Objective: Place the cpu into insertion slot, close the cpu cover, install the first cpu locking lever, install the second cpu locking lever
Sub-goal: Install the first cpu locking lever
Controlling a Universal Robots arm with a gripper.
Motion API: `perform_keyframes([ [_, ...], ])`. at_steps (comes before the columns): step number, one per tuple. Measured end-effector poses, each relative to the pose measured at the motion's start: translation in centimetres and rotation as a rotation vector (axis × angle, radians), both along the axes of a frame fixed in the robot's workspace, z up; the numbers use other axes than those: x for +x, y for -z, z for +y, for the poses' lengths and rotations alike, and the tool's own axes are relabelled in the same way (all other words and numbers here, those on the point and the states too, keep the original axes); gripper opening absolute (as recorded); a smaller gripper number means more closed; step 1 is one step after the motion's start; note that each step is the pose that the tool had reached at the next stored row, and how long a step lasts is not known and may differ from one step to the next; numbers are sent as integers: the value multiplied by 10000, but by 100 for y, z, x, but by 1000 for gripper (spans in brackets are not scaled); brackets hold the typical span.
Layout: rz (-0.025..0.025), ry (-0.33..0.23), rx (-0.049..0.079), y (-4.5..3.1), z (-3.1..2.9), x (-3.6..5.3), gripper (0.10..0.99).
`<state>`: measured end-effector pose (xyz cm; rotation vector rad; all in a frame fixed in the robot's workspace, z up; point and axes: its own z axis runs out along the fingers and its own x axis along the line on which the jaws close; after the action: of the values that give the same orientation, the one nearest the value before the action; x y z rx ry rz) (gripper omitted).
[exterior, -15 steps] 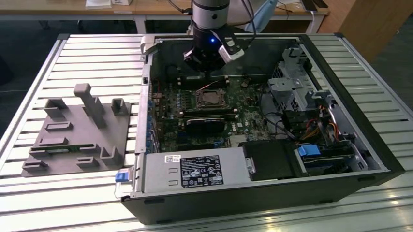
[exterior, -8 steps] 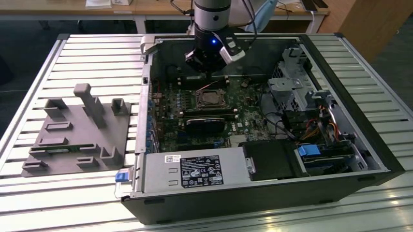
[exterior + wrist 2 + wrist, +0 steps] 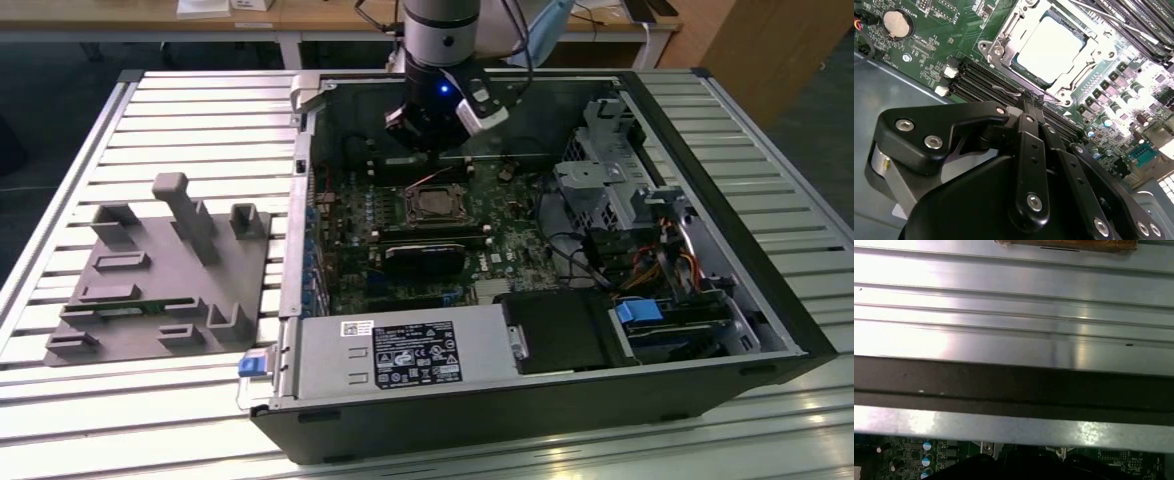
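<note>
The cpu point(image 3: 1050, 42) lies flat in the insertion slot point(image 3: 434, 206) on the green board, its pale metal top showing. The cpu cover point(image 3: 1004, 42) lies down around it as a silvery frame. A thin wire locking lever point(image 3: 1004, 91) runs along the socket edge nearest the fingers. In the second wrist view my gripper point(image 3: 1029, 102) has its black fingers point(image 3: 1031, 150) drawn together, their tips just beside that edge and lever; I cannot tell whether they touch it. In the exterior view the gripper point(image 3: 434, 118) hangs over the back of the case, above the socket.
The open computer case point(image 3: 747, 300) lies on a slatted metal table point(image 3: 200, 110). Memory slots point(image 3: 979, 75) run beside the socket. A black fan block point(image 3: 424, 262), a grey power box point(image 3: 400, 355) and drive cages point(image 3: 614, 180) crowd the board. A grey fixture point(image 3: 160, 270) sits on the exterior view's left.
</note>
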<state>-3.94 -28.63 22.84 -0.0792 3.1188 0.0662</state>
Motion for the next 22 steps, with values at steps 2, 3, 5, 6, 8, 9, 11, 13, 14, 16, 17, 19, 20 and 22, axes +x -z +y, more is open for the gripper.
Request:
perform_keyframes([
  [2, 0, 21, -1, 9, 1, 12, 106],
  [3, 1, 26, -1, 12, 1, 19, 106],
  [5, 1, 32, -2, 19, 3, 32, 106],
  [6, 1, 36, -1, 22, 4, 38, 106],
  [8, -1, 46, 0, 30, 7, 51, 106],
  [9, 0, 51, -1, 33, 8, 57, 106],
  [11, 0, 62, -1, 40, 10, 68, 106],
  [13, 0, 74, -1, 48, 12, 77, 106],
  [14, 1, 78, -2, 51, 13, 82, 106],
  [16, 0, 88, 0, 60, 14, 91, 106],
  [17, 0, 95, -1, 64, 14, 97, 106],
  [19, 0, 116, -1, 74, 14, 109, 106],
  [20, 1, 130, -1, 79, 14, 116, 106],
  [22, 0, 159, -1, 91, 14, 133, 106],
])
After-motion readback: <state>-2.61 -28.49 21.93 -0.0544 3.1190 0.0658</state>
